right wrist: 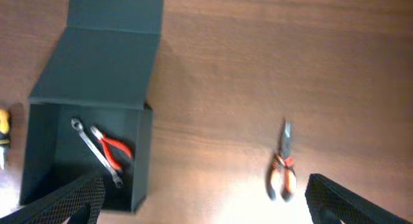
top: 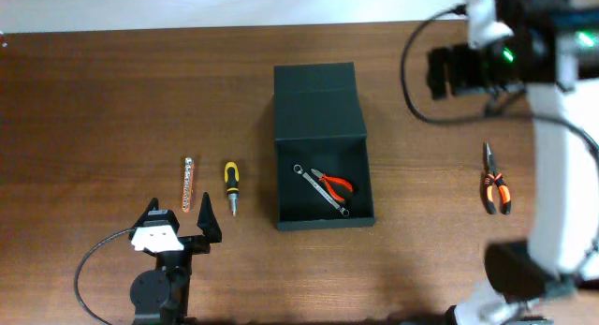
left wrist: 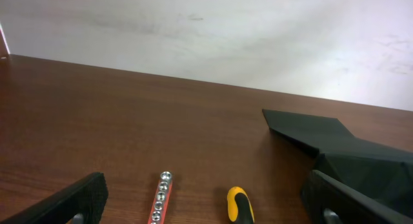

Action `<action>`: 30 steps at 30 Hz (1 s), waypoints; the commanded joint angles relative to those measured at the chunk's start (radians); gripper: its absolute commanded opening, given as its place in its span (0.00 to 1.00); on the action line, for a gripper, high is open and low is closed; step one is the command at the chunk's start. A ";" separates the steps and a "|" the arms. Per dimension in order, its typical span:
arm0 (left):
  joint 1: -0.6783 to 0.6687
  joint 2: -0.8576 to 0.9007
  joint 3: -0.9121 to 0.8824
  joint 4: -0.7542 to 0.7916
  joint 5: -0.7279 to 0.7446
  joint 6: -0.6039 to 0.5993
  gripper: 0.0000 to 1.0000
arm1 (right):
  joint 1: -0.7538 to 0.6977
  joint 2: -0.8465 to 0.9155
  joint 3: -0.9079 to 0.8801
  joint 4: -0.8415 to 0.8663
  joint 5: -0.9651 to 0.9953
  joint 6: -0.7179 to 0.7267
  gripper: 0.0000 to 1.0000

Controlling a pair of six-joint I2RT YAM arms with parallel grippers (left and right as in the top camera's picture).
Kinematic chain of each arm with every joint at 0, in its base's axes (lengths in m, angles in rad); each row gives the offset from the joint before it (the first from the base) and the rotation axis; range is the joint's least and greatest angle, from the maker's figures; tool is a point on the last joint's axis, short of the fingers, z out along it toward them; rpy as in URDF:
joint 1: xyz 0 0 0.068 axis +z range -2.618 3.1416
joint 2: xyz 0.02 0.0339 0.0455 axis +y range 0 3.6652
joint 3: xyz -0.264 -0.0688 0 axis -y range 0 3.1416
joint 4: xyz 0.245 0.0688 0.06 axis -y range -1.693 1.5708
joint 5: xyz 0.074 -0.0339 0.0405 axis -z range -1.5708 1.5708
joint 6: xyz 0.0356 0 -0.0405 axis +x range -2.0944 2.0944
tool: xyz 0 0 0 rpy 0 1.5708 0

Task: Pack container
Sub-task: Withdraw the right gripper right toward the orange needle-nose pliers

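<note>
The container [top: 323,215] is a matte black box at the table's middle, its hinged lid [top: 316,100] lying open toward the back. Inside lie a silver wrench [top: 318,189] and red-handled pliers [top: 334,184]. My left gripper [top: 180,222] stands open low at the front left, with nothing between its fingers. A red socket strip [left wrist: 161,198] and a yellow-and-black screwdriver [left wrist: 240,206] lie just ahead of it. My right gripper [right wrist: 206,204] is open and empty, high above the table. It looks down on the container [right wrist: 143,159] and on orange-and-black pliers [right wrist: 282,169].
The orange-and-black pliers [top: 496,184] lie alone on the right side of the brown table. The socket strip [top: 187,184] and the screwdriver [top: 230,186] lie side by side left of the container. The right arm [top: 552,128] stretches along the right edge.
</note>
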 commanded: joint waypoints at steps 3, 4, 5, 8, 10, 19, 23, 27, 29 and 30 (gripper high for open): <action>-0.004 -0.002 -0.002 -0.005 0.007 0.016 0.99 | -0.075 -0.190 -0.274 -0.006 0.105 0.016 0.99; -0.004 -0.002 -0.002 -0.005 0.007 0.016 0.99 | -0.099 -0.214 -0.329 -0.006 0.103 0.016 0.99; -0.004 -0.002 -0.002 -0.005 0.007 0.016 0.99 | -0.119 -0.229 -0.370 -0.006 0.103 0.016 0.99; -0.004 -0.002 -0.002 -0.005 0.007 0.016 0.99 | -0.184 -0.249 -0.486 0.029 0.080 0.016 0.99; -0.004 -0.002 -0.002 -0.005 0.007 0.016 0.99 | -0.226 -0.244 -0.556 0.072 0.072 0.016 0.99; -0.004 -0.002 -0.002 -0.005 0.007 0.016 0.99 | -0.333 -0.240 -0.831 0.320 0.027 0.003 0.99; -0.004 -0.002 -0.002 -0.005 0.007 0.016 0.99 | -0.369 -0.240 -0.993 0.437 0.022 -0.014 0.99; -0.004 -0.002 -0.002 -0.005 0.007 0.016 0.99 | -0.379 -0.240 -1.138 0.558 -0.046 -0.042 0.99; -0.004 -0.002 -0.002 -0.005 0.007 0.016 0.99 | -0.379 -0.240 -1.190 0.602 -0.040 -0.044 0.99; -0.004 -0.002 -0.002 -0.005 0.007 0.016 0.99 | -0.379 -0.240 -1.208 0.623 -0.040 -0.044 0.99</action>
